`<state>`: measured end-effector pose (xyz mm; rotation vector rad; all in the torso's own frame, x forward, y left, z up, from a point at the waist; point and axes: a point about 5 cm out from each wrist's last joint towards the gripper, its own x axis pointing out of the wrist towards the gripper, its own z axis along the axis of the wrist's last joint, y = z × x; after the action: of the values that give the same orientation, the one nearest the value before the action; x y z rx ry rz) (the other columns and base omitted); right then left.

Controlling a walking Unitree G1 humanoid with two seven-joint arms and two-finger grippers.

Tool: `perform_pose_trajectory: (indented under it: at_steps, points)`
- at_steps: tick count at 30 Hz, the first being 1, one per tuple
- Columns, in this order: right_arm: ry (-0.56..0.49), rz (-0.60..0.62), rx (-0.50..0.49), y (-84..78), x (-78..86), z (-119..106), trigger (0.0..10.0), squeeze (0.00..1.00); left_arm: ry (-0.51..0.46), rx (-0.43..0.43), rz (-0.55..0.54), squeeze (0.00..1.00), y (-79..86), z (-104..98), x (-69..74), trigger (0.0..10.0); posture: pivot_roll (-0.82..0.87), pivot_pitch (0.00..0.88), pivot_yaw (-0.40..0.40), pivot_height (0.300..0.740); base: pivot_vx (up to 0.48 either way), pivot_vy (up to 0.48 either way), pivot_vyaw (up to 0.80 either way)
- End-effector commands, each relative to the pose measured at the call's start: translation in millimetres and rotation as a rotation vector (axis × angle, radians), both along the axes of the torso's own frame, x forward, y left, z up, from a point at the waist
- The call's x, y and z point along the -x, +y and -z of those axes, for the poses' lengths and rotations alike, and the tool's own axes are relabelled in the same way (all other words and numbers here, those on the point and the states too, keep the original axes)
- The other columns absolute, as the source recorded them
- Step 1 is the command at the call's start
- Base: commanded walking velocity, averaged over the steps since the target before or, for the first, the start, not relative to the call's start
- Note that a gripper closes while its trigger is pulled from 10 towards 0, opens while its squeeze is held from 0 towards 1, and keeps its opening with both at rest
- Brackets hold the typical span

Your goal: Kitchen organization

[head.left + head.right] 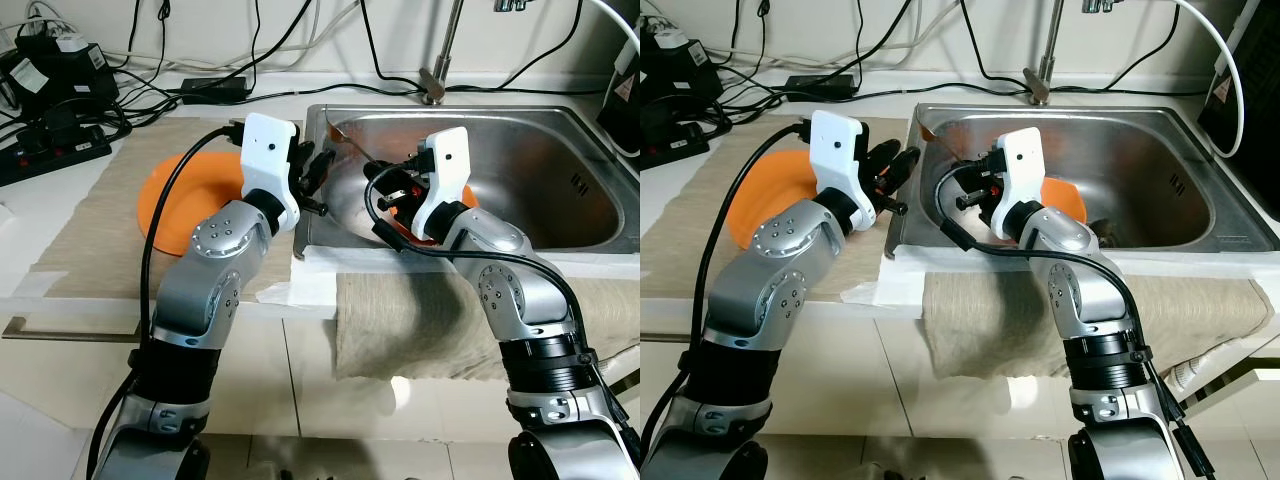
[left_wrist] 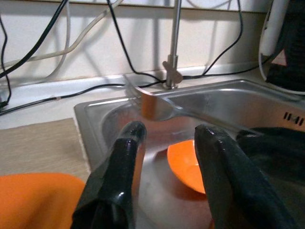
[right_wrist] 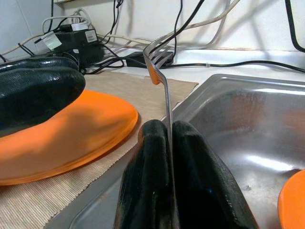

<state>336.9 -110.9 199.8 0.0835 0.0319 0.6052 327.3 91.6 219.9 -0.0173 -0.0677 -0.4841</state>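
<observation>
My right gripper (image 1: pixel 392 188) is shut on the handle of a metal fork (image 1: pixel 347 143) and holds it above the left part of the steel sink (image 1: pixel 560 170). The fork's tines point at the sink's far left corner, with an orange reflection on them (image 3: pixel 159 71). My left gripper (image 1: pixel 318 180) hangs open at the sink's left rim, just left of the fork (image 2: pixel 152 102), with nothing between its fingers (image 2: pixel 124 157). An orange plate (image 1: pixel 175 205) lies on the tan mat under my left arm. An orange bowl (image 1: pixel 1065 195) sits in the sink behind my right wrist.
A faucet (image 1: pixel 440 60) stands behind the sink. Cables, a power strip (image 1: pixel 50 150) and black adapters (image 1: pixel 60 60) crowd the back left of the counter. A grey-beige cloth (image 1: pixel 420 310) hangs over the counter's front edge. A dark appliance (image 1: pixel 625 100) stands at the far right.
</observation>
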Motion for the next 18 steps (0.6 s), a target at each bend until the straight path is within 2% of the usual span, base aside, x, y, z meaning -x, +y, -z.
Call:
perform_pose_trajectory:
  at_steps: [1, 2, 3, 5, 10, 12, 18]
  points:
    - [-0.036, 0.008, -0.005, -2.1, 0.6, -6, 0.0, 0.16, -0.008, -0.016, -0.021, 1.0, 5.8, -2, -3.0, 10.0, -0.05, 0.0, 0.037, 0.74, 0.0, 0.0, 0.0]
    - [-0.036, 0.008, -0.005, -2.1, 0.6, -6, 0.0, 0.16, -0.008, -0.016, -0.021, 1.0, 5.8, -2, -3.0, 10.0, -0.05, 0.0, 0.037, 0.74, 0.0, 0.0, 0.0]
    - [-0.041, 0.013, 0.0, -2.9, 0.1, -7, 0.0, 0.16, -0.009, -0.019, -0.029, 0.0, 8.3, -2, -3.9, 10.0, -0.05, 0.0, 0.037, 0.74, 0.0, 0.0, 0.0]
    - [-0.044, 0.017, 0.003, -3.7, -0.4, -7, 0.0, 0.15, -0.01, -0.024, -0.038, 0.0, 11.2, -3, -5.0, 10.0, -0.04, 0.0, 0.037, 0.74, 0.0, 0.0, 0.0]
    - [-0.055, 0.045, 0.019, -9.4, -3.2, -7, 0.0, 0.15, -0.018, -0.038, -0.085, 0.0, 30.6, -11, -10.0, 10.0, -0.04, 0.0, 0.037, 0.74, 0.0, 0.0, 0.0]
    - [-0.062, 0.058, 0.029, -12.0, -4.0, -7, 0.0, 0.15, -0.025, -0.047, -0.093, 0.0, 38.2, -14, -8.5, 10.0, -0.04, 0.0, 0.037, 0.74, 0.0, 0.0, 0.0]
    - [-0.079, 0.116, 0.069, -21.6, -8.9, -2, 0.0, 0.14, -0.002, -0.049, -0.09, 0.0, 46.9, -9, -3.6, 10.0, -0.02, 0.0, 0.034, 0.74, 0.0, 0.0, 0.0]
